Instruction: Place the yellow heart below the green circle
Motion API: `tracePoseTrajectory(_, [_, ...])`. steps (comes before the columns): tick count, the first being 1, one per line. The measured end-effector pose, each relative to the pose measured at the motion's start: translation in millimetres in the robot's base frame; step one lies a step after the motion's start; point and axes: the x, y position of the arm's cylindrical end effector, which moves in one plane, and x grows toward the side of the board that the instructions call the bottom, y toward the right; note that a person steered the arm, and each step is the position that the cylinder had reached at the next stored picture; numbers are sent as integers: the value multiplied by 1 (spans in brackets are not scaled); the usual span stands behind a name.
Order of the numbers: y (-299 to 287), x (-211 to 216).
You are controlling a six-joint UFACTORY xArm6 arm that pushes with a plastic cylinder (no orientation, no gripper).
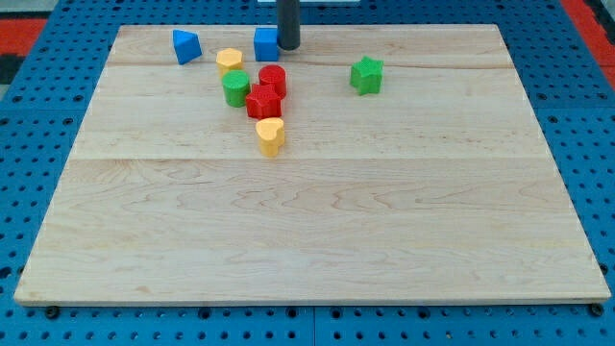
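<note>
The yellow heart [271, 135] lies on the wooden board, just below a red star [262, 102] and to the lower right of the green circle [236, 87]. My tip [288, 46] is near the view's top, touching the right side of a blue cube [266, 43]. It is well above the yellow heart and up and to the right of the green circle.
A red cylinder [273, 79] sits right of the green circle. A yellow block [229, 62] lies above the green circle. A blue triangle [186, 45] is at the top left. A green star [366, 75] stands alone to the right. The board's edge [317, 302] runs along the view's bottom.
</note>
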Motion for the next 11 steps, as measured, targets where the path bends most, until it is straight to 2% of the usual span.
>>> tracePoseTrajectory(1, [-40,0])
tracePoseTrajectory(2, [-48,0])
tracePoseTrajectory(3, [3,32])
tracePoseTrajectory(4, [37,82])
tracePoseTrajectory(6, [29,219])
tracePoseTrajectory(7, [-16,211])
tracePoseTrajectory(9, [6,194])
tracePoseTrajectory(11, [-25,158])
